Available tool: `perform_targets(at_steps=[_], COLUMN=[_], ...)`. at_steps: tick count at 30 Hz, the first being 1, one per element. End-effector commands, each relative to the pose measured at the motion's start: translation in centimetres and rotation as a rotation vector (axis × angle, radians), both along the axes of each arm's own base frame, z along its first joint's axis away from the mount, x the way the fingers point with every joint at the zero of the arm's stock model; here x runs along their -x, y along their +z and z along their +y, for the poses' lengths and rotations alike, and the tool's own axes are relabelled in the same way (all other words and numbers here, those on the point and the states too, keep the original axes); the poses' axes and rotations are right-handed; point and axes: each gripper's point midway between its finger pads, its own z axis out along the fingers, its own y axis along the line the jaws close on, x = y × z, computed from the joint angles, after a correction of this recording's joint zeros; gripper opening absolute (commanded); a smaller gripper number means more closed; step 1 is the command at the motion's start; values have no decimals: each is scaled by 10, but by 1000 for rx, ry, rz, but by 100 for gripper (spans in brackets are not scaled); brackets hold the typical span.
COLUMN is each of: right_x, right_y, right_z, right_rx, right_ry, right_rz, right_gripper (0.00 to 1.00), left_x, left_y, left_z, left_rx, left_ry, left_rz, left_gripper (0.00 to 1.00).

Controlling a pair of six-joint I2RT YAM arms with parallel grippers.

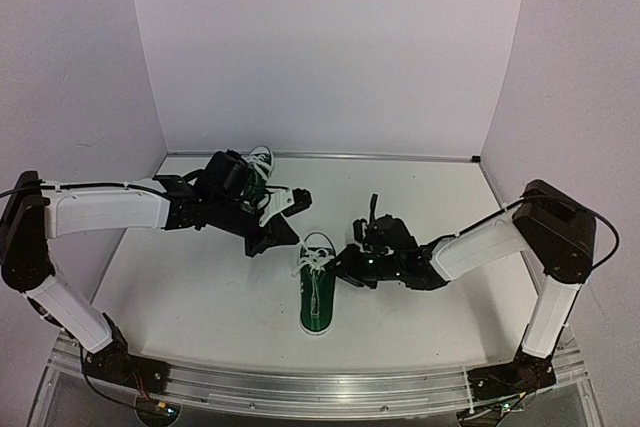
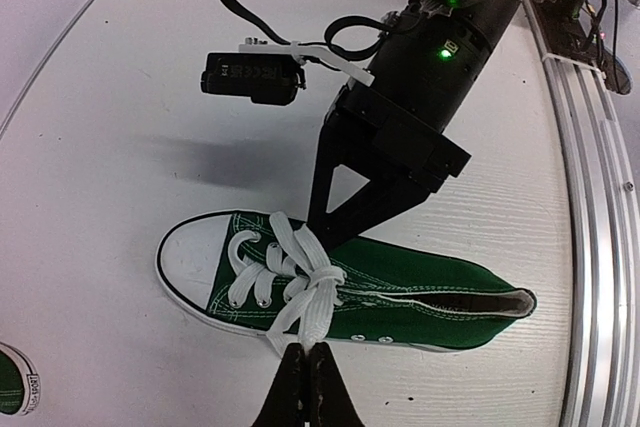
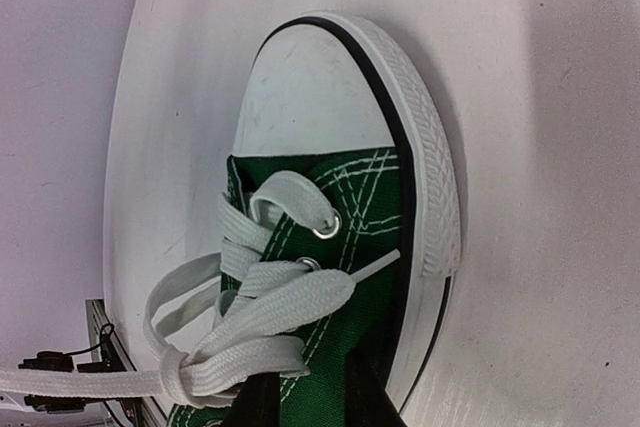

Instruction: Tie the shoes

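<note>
Trouble, if it comes, will come from the pull. From where I stand, the small dark green canvas sneaker with the white rubber toe cap (image 1: 318, 297) lies in the middle of the white tabletop (image 1: 190, 287), toe pointing away from the arms, between the two tools. Its flat white laces (image 2: 290, 277) are crossed into a loose first knot (image 3: 185, 367). The left tool (image 2: 306, 352) is clenched. It looks to be pinching a lace end (image 2: 305, 317) that runs straight from the knot to its tips. The right tool (image 2: 322, 235) has its tips against the sneaker's side by the eyelets (image 2: 262, 299). Whether it is clamped on a lace or only touching canvas, I cannot tell. The matching second sneaker (image 1: 260, 160) sits well apart at the back, behind the left arm (image 1: 110, 209).

The sneaker looks light and nothing pins it down, so a hard tug could drag or roll it instead of tightening the knot. The flat lace could also slide out of the clenched tips. If the right tool catches canvas rather than lace, no loop will form and the loose knot may slacken.
</note>
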Motion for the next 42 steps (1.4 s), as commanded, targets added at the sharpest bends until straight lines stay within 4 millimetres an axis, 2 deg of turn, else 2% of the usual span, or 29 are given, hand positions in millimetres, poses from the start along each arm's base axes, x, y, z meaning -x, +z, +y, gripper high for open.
perform_targets(at_steps=[1,6,12,15,17,20,23,27,29,42], right_x=[-7,-8,-8,-7,-7,-7,-7,-7,-7,-6], right_y=[14,10,7,12,16,19,21,21,20,20], right_z=[14,14,8,0,-5,-11,-15,-18,-19,-20], right_rx=[-37,-28,-19,-10,-6,-2,0,0,0,-3], right_ry=[7,-2,-19,-41,-55,-74,-91,-98,-100,-103], right_rz=[-44,-43,-39,-52,-61,-72,-81,-84,-81,-77], right_gripper=[21,20,4,0,0,0,0,0,0,0], left_x=[0,5,25,31,28,19,7,-10,-15,-42], left_y=[17,13,6,-8,-18,-31,-48,-66,-70,-104], left_z=[-1,-3,-1,7,12,22,38,55,53,17], left_rx=[47,47,47,16,-26,-76,-138,-177,-168,-176], left_ry=[-8,-34,-128,-135,-107,-39,35,94,84,-9], left_rz=[-25,-8,14,1,-14,-31,-60,-66,-72,-63], left_gripper=[0,0,2,6,13,34,43,46,47,48])
